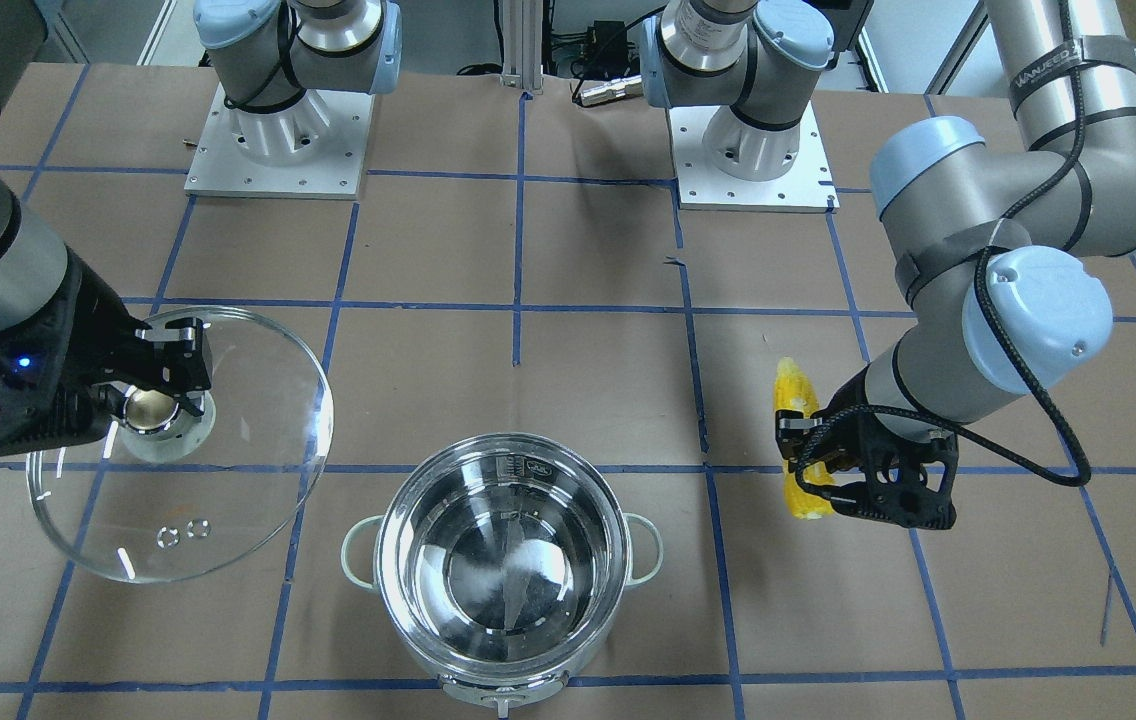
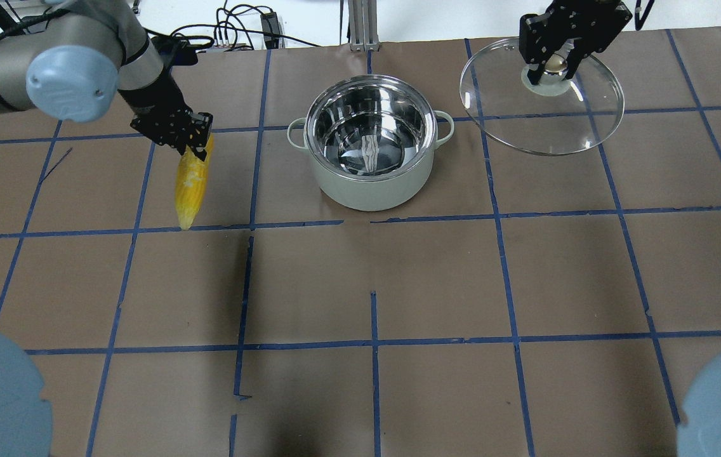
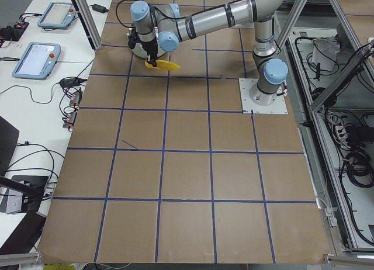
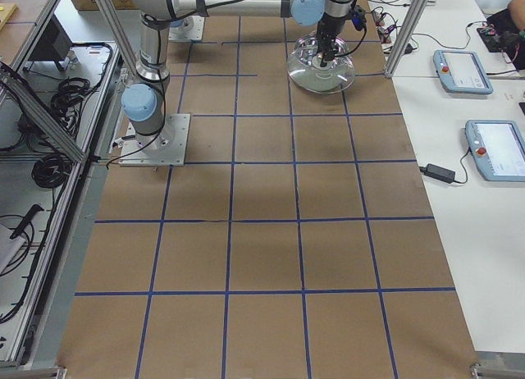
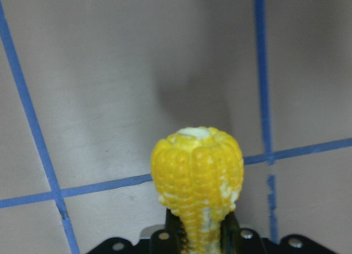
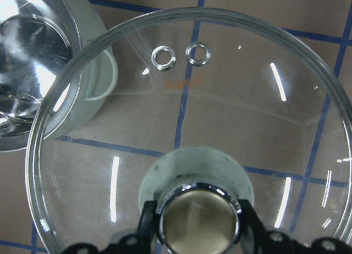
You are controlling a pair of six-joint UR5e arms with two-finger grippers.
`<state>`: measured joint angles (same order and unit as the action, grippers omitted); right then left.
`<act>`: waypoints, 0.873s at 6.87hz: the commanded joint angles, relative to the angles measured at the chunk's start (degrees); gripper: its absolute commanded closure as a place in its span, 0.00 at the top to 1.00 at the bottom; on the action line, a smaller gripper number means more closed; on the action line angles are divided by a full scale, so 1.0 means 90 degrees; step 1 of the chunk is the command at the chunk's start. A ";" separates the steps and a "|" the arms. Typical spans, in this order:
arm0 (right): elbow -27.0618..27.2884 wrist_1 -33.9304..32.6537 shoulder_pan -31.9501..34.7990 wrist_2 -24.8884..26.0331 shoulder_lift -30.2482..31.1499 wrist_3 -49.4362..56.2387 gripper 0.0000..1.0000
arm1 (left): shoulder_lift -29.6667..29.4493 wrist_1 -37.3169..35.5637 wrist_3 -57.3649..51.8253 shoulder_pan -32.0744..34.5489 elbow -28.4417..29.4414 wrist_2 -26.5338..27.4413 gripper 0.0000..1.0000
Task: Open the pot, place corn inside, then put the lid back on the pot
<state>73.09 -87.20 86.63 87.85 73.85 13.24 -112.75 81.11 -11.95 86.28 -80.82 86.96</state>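
The open steel pot [image 2: 370, 143] [image 1: 503, 555] stands empty at the table's far middle; its edge shows in the right wrist view [image 6: 33, 72]. My left gripper [image 2: 190, 141] [image 1: 808, 440] is shut on the yellow corn [image 2: 191, 181] [image 1: 800, 440] [image 5: 197, 180], held above the table to the pot's left. My right gripper [image 2: 549, 63] [image 1: 163, 395] is shut on the knob [image 6: 199, 220] of the clear glass lid [image 2: 541, 98] [image 1: 183, 445] [image 6: 220, 122], held lifted to the pot's right.
The table is brown paper with a grid of blue tape [image 2: 373, 343]. Both arm bases [image 1: 278, 140] [image 1: 753, 150] stand at the robot's side. Cables and a metal post [image 2: 360, 25] lie beyond the far edge.
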 commanded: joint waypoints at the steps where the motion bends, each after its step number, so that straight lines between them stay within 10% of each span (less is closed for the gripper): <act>1: 0.1084 -0.0320 0.0013 0.0004 0.0903 -0.0026 0.05 | -0.0846 0.0644 0.1204 0.0966 0.1891 -0.0198 0.15; 3: 0.1332 -0.0438 0.0023 0.0014 0.1179 -0.0026 0.06 | -0.1832 0.0646 0.2165 0.1923 0.3202 -0.0424 0.16; 6: 0.1342 -0.0448 0.0023 0.0082 0.1189 -0.0036 0.06 | -0.2374 0.0578 0.2734 0.2377 0.3462 -0.0355 0.19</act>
<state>85.09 -91.20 86.83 88.47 84.36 12.98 -132.90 86.65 11.82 106.90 -50.32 83.73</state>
